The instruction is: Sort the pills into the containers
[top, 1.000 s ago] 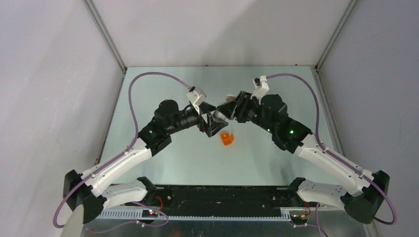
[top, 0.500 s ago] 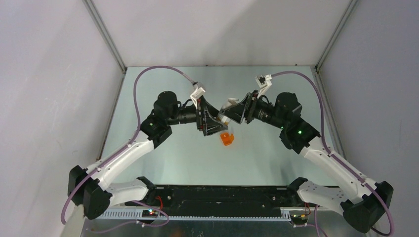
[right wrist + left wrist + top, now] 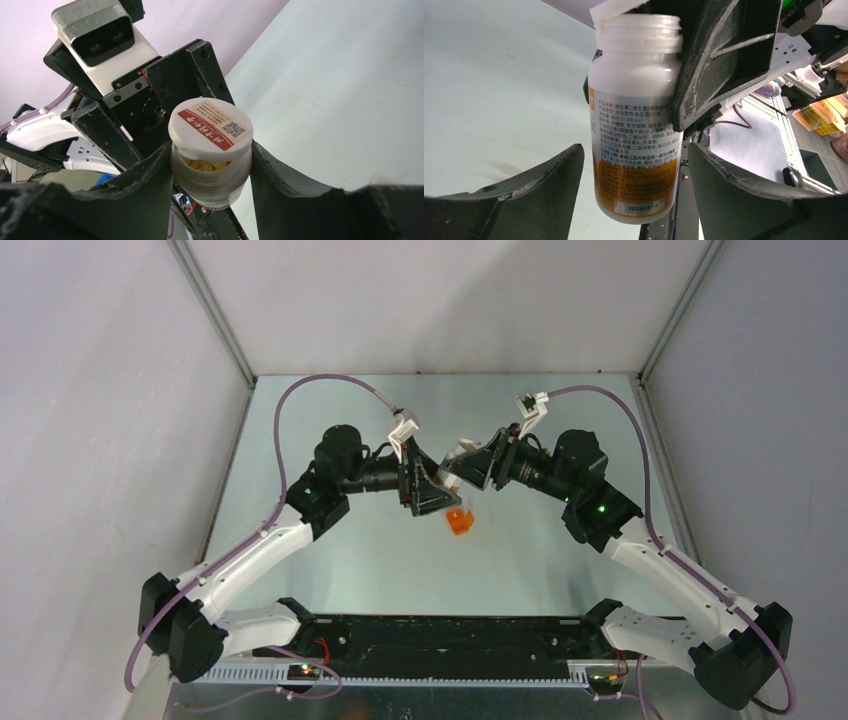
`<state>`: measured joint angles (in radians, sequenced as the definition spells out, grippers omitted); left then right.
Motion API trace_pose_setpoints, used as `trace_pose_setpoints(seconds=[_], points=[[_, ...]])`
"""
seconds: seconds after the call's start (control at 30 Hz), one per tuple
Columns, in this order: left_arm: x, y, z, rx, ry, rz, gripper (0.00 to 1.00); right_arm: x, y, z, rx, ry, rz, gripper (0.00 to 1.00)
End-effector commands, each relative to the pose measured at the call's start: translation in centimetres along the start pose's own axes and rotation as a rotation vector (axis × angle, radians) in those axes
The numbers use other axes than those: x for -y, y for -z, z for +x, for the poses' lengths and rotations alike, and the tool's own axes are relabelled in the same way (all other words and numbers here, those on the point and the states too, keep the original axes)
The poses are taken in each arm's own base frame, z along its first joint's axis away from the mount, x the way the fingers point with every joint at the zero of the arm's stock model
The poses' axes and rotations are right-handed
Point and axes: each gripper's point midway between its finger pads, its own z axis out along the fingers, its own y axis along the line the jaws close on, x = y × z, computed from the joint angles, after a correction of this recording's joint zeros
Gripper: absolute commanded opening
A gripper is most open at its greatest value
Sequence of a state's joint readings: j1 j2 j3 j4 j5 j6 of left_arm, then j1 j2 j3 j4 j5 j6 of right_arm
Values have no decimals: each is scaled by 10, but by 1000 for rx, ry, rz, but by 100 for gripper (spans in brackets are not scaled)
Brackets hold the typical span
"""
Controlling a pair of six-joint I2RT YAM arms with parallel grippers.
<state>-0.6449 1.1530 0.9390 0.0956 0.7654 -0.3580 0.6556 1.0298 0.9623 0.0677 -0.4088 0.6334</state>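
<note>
My right gripper (image 3: 210, 150) is shut on the white pill bottle (image 3: 210, 182) and holds it in the air above the table. The white cap (image 3: 210, 125) with its red-marked label is lifted at one side, and yellow pills (image 3: 202, 164) show in the neck. My left gripper (image 3: 635, 150) is open; its fingers (image 3: 539, 185) flank the lower part of the bottle (image 3: 634, 125) with a gap on each side. In the top view the two grippers meet at the bottle (image 3: 455, 468). The orange translucent cup (image 3: 459, 521) stands on the table just below them.
The grey-green table (image 3: 330, 410) is bounded by white walls at the back and both sides. A black rail (image 3: 450, 635) runs along the near edge between the arm bases. Purple cables (image 3: 300, 395) arc over both arms.
The left gripper has swung in and now straddles the bottle held by the right gripper. The right wrist has shifted slightly right. Little has moved in the last half second.
</note>
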Motion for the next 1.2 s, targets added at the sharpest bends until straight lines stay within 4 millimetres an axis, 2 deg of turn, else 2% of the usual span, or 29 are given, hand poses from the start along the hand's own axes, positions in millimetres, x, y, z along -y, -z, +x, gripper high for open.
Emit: trace_pose_setpoints(seconds=[0.0, 0.07, 0.37, 0.43, 0.47, 0.5, 0.53, 0.57, 0.6, 0.67, 0.8, 1.0, 1.17], points=[[-2, -1, -3, 10, -45, -12, 82, -11, -4, -18, 75, -13, -27, 28], [-4, -1, -5, 16, -53, -23, 81, -11, -5, -15, 67, -20, -23, 28], [-10, -5, -7, 18, -58, -40, 58, -9, -6, -6, 38, -28, -10, 28], [-9, -5, -7, 15, -60, -34, 46, -9, -6, -6, 38, -29, -7, 30], [-9, -5, -6, 13, -60, -31, 36, -7, -6, -6, 38, -33, 1, 35], [-8, -5, -6, 8, -65, -20, 31, -6, -5, -5, 35, -39, 13, 40], [-7, -5, -5, 4, -67, -16, 17, -3, -4, -6, 45, -40, 30, 49], [-7, -5, -4, -1, -71, -12, 11, 1, -2, -6, 45, -45, 51, 53], [-7, -5, -2, -6, -71, -11, 3, 6, -1, -9, 63, -45, 81, 62], [-6, -3, -1, -9, -78, -9, 0, 16, 5, -15, 89, -38, 136, 72], [-2, -1, 2, -15, -88, 7, 0, 33, 24, -22, 108, -26, 204, 76], [9, 1, 5, -21, -105, 69, 0, 47, 43, -29, 127, -32, 249, 73], [12, 1, 6, -25, -112, 92, 0, 56, 46, -27, 124, -64, 284, 67]])
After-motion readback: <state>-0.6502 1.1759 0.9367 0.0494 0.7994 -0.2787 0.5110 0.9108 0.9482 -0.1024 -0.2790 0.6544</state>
